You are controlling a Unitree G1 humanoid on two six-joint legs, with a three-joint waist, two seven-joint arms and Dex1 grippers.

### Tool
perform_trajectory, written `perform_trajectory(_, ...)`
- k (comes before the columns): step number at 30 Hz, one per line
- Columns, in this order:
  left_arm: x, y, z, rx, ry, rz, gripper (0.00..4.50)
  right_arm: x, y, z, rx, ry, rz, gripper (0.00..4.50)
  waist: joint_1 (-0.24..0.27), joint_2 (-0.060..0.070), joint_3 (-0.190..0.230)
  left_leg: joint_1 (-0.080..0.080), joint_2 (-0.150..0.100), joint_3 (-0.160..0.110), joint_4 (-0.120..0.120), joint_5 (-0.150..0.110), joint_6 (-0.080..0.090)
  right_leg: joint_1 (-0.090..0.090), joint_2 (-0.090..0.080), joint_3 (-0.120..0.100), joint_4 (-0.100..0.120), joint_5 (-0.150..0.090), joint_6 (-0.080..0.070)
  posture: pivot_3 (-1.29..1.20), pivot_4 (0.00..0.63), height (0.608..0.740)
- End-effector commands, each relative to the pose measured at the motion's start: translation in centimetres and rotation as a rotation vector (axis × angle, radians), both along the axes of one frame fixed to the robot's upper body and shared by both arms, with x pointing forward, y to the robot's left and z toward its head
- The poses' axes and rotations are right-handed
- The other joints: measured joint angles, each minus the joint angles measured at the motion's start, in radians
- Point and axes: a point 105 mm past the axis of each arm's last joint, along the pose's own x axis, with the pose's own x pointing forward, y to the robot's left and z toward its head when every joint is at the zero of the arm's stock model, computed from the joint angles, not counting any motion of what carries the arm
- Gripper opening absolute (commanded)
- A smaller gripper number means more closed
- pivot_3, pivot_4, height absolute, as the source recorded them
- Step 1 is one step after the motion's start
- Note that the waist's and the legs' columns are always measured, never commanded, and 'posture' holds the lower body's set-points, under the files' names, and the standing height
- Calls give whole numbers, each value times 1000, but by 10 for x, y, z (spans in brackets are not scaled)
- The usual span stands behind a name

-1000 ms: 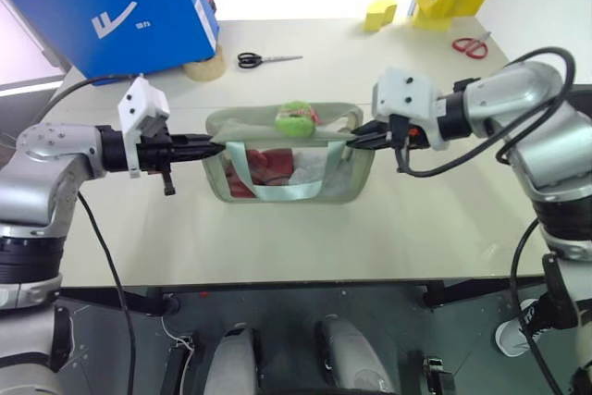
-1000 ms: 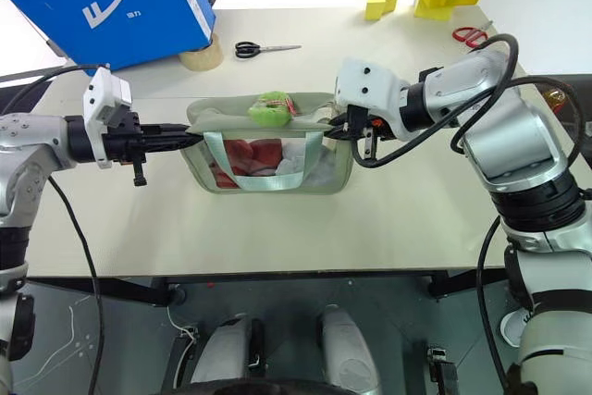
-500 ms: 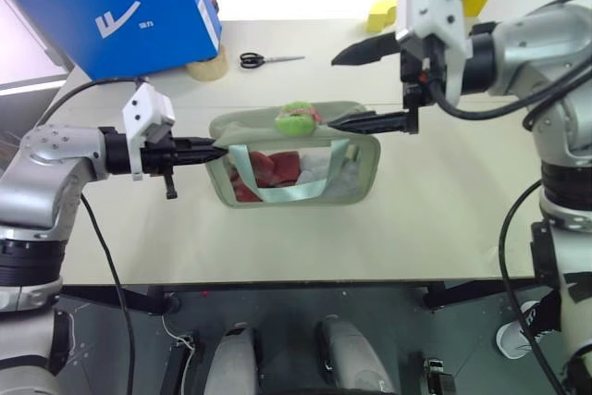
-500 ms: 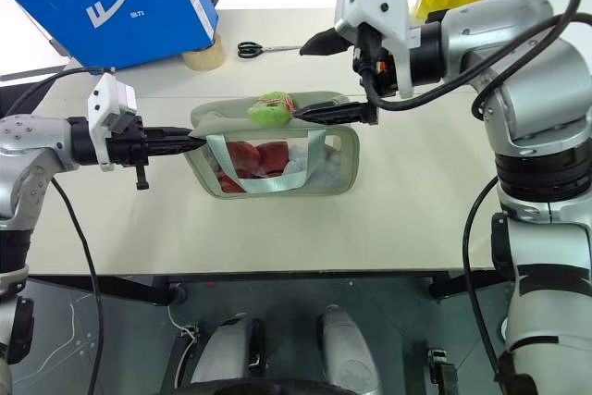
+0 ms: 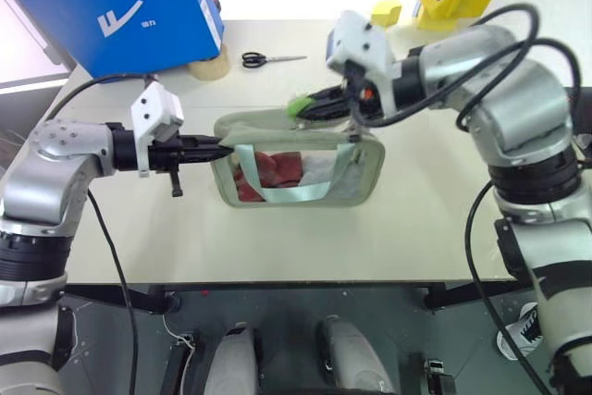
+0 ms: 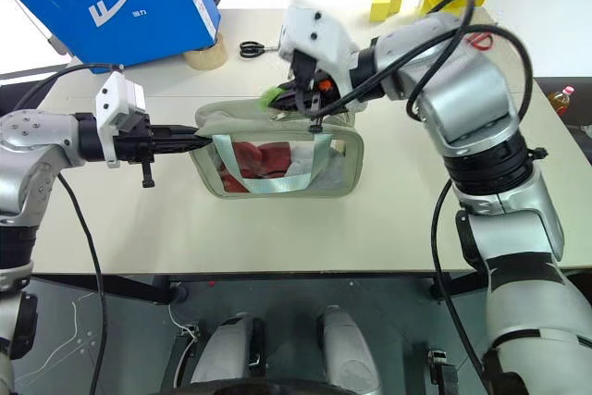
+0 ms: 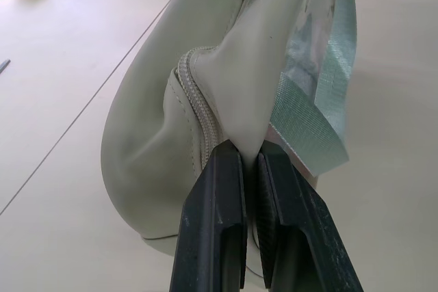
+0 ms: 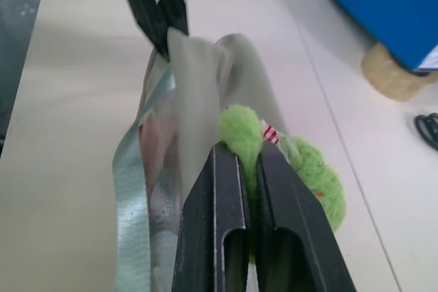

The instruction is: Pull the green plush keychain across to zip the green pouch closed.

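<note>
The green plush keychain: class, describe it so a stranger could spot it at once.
Find the pale green pouch mid-table, pinched at one end by the left gripper. On its top edge the right gripper is shut on the green plush keychain: the only fuzzy, lime-bright thing there.

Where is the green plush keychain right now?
The green plush keychain sits on top of the green pouch, near the middle of its zipper edge, pinched in the right gripper.
</note>
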Motion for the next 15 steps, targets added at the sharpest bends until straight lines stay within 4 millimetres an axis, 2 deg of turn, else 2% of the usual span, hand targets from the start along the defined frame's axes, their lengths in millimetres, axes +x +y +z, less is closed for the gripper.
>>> perform_trajectory(1, -1, 3, 2, 15, -15, 19, 0, 2, -37, 21, 70, -11, -116, 24, 2, 0, 0, 0, 0, 0, 0, 0, 0, 0, 0, 0, 0, 0, 0, 0, 150, 737)
perform_trajectory(3, -2, 5, 1, 18, -14, 22, 0, 10, -68, 13, 37, -10, -250, 24, 3, 0, 0, 0, 0, 1, 0, 0, 0, 1, 0, 0, -1, 0, 0, 0, 150, 737)
perform_trajectory(7, -2, 10, 0, 16, -8, 45, 0, 21, -137, -17, -115, -26, -526, 24, 2, 0, 0, 0, -1, 2, 0, -1, 1, 2, 0, 0, -3, 0, 0, 0, 150, 737)
perform_trajectory(9, -3, 11, 0, 15, -5, 51, 0, 22, -160, -30, -174, -28, -613, 24, -4, 0, 0, 0, -1, 2, 0, -1, 1, 1, 0, 1, -3, 0, 0, 0, 150, 737)
perform_trajectory(11, -3, 14, 0, 14, -2, 68, 0, 15, -184, -53, -284, -13, -680, 24, -6, 1, 0, 1, 0, 3, -1, -1, 1, 1, 1, 2, -2, 0, 0, 0, 150, 737)
perform_trajectory(12, -3, 15, 0, 13, -1, 70, 0, 8, -183, -65, -324, 3, -653, 24, -4, 1, 0, 1, 0, 3, -1, -1, 1, 1, 2, 2, -2, 0, 0, 0, 150, 737)
perform_trajectory(15, -5, 15, 0, 12, 6, 73, 0, -10, -149, -92, -309, 67, -489, 24, -2, 1, 0, 1, 0, 2, -1, -1, 1, 1, 2, 2, -2, 0, 0, 0, 150, 737)
